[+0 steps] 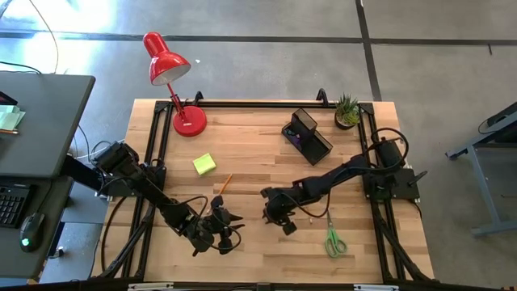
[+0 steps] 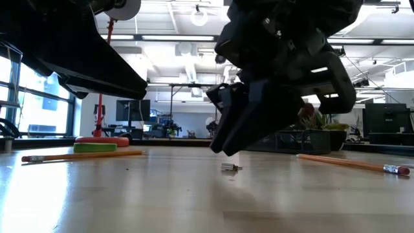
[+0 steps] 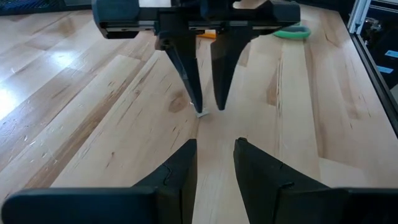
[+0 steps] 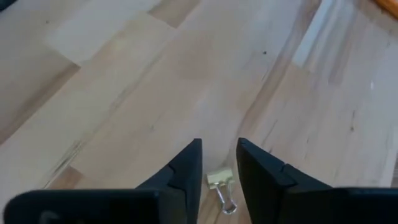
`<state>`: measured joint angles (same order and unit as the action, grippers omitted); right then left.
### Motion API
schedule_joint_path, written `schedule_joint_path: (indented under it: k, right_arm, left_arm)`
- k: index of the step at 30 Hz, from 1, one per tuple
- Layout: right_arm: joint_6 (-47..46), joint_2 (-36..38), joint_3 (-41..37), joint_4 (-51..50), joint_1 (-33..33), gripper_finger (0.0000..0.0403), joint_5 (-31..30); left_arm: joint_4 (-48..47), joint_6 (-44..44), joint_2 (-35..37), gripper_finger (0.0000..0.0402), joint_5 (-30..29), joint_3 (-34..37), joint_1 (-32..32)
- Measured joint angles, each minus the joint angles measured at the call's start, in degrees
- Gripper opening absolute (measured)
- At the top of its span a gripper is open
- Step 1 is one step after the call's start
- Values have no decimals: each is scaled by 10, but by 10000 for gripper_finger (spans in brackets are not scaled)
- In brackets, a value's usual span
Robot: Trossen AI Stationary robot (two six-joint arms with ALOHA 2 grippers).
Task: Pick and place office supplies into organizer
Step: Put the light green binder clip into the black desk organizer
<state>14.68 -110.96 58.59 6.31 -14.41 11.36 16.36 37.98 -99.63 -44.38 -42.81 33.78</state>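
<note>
Binder clip (image 4: 219, 180) between the right gripper (image 4: 219, 171) fingers, not yet clenched.
Picking step: jaws part-open astride the clip, mid-table; next, close squarely, then carry toward the organizer (image 1: 308, 133) at one o'clock. Left gripper (image 1: 226, 229) waits, part-open, empty.

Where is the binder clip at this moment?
The binder clip lies on the bare table, between the fingertips of the right gripper. In the low view it sits just under that gripper, front centre.
</note>
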Motion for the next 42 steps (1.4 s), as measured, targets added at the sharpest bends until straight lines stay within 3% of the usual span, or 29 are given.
schedule_joint_path:
  k: [19, 42]
  right_arm:
    - [4, -18, 0, 7, 10, 139, 9]
    - [-7, -37, 3, -20, 18, 114, 39]
  left_arm:
    - [0, 0, 0, 92, 5, 0, 0]
    - [0, 0, 0, 92, 9, 0, 0]
